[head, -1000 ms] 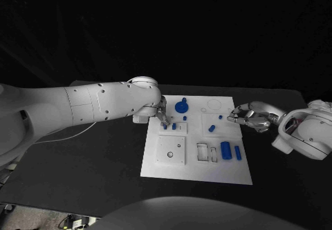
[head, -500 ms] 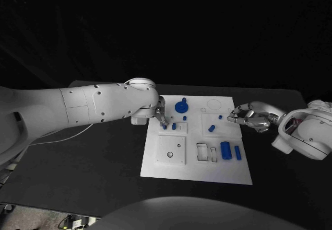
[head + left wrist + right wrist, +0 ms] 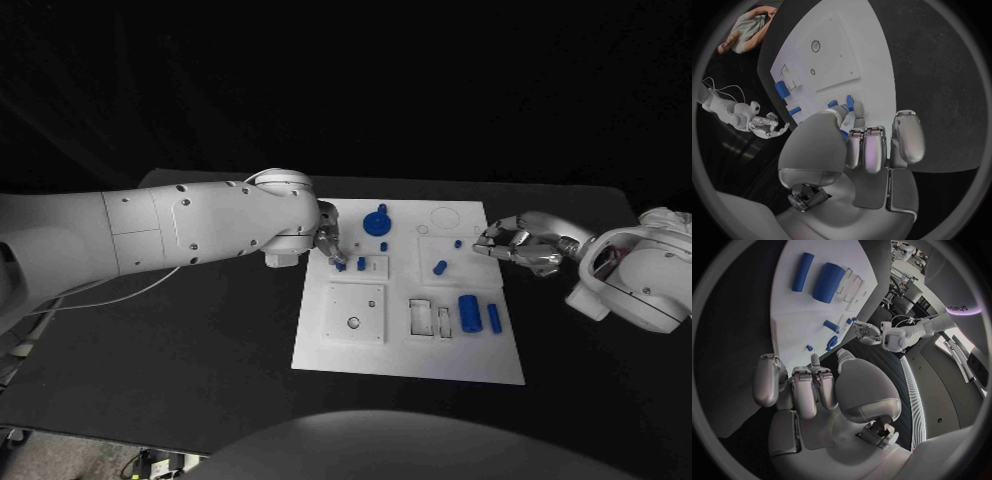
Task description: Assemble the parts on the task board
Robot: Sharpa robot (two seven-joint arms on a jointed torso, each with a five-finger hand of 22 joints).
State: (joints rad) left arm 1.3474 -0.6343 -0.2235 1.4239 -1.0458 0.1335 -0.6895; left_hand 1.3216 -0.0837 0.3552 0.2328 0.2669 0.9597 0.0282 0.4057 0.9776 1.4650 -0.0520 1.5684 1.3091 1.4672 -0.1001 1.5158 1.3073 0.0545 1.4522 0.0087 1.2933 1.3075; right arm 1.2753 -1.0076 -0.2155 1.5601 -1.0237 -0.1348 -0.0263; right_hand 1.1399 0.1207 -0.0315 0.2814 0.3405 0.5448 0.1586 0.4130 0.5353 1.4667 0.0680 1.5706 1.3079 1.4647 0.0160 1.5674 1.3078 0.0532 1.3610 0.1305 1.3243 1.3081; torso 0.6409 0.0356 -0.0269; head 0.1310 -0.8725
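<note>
The white task board (image 3: 411,350) lies in the middle of the table. My left hand (image 3: 330,244) is over the board's far left part and pinches a small blue peg (image 3: 340,265) at its fingertips, right beside a second upright peg (image 3: 362,264). In the left wrist view both pegs (image 3: 849,103) show just past the curled fingers (image 3: 867,147). My right hand (image 3: 519,246) hovers at the board's right edge with its fingers (image 3: 807,387) curled in and nothing in them. A blue round knob (image 3: 378,222), two short pegs (image 3: 441,267), a thick cylinder (image 3: 470,309) and a thin one (image 3: 496,318) lie on the board.
A square plate with a round hole (image 3: 358,314) and rectangular slots (image 3: 431,318) take up the board's near half. A cable (image 3: 101,285) trails across the table under my left arm. Black table surrounds the board.
My left arm has swung a little to the left and its fingertips have shifted slightly with the peg. The right hand has stayed put.
</note>
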